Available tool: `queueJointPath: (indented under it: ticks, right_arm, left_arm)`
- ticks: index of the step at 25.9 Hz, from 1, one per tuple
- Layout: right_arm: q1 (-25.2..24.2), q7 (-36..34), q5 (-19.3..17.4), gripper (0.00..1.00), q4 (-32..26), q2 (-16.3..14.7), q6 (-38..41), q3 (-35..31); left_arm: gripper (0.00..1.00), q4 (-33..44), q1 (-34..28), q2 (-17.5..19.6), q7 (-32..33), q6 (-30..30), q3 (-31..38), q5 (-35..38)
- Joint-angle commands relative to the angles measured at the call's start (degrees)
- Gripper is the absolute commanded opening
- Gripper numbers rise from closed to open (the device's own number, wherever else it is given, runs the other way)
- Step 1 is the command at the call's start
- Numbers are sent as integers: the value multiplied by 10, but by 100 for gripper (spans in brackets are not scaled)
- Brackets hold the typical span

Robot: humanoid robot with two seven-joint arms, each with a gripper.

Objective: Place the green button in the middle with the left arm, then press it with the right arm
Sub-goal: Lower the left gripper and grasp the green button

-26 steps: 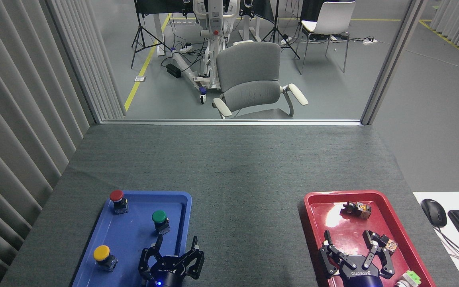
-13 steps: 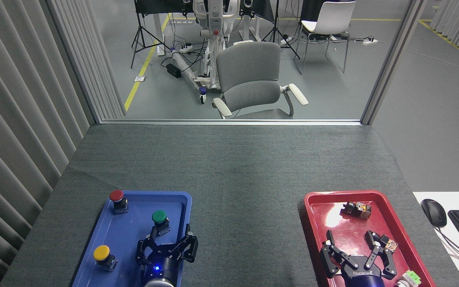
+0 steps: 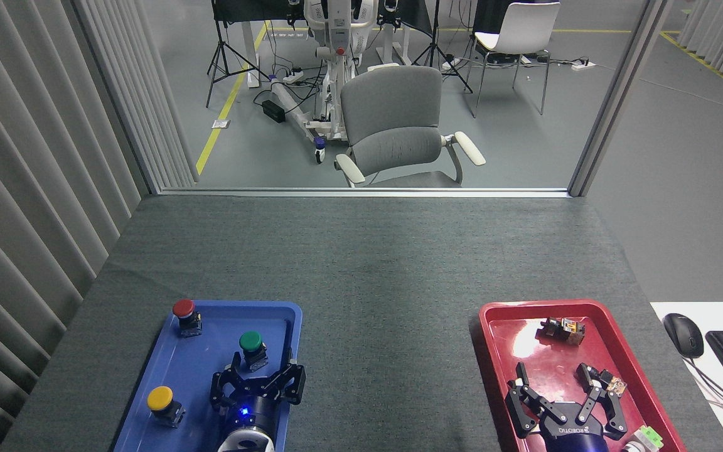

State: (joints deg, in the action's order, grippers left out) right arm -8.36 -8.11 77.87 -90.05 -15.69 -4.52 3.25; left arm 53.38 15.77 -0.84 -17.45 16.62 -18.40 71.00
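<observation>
Dark grey felt-like surface (image 3: 361,270) fills most of the view, with a grey office chair (image 3: 393,129) and some tripods on the floor past its far edge. The blue tray (image 3: 179,383) sits at the near left and the red tray (image 3: 637,376) at the near right, well apart, with bare mat between them.

The left arm's gripper (image 3: 260,370) hangs over the blue tray with its fingers (image 3: 235,366) spread and released, holding nothing. The green button (image 3: 252,350) stands upright in the tray, just beyond the fingertips and roughly between them, very close, but whether they're touching is hard to call from this angle. The red button (image 3: 185,316) is farther out to the left of the fingers, near the tray's far corner, and the yellow button (image 3: 164,405) is off to their left, nearer the robot.

The right arm's gripper (image 3: 559,389) is over the red tray, fingers also splayed wide and empty. One small part lies beyond its fingertips, and one more is just by its right finger.
</observation>
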Motion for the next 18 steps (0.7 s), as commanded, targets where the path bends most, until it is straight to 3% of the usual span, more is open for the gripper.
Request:
queueJointPath:
  ticks: [1,6,10,18]
  right_arm:
    - [0,-1,0,99,0,0,0,0]
    - [0,-1,0,99,0,0,0,0]
    - [0,-1,0,99,0,0,0,0]
    - [0,-1,0,99,0,0,0,-7]
  left_arm:
    - [99,-18,12,0,-7,0,-1,-1]
    - [96,-35,18,1,-7,0,0,-1]
    - [83,-51,27,0,-7,0,0,-1]
    - [70,-52,29,2,-7,0,-1,0]
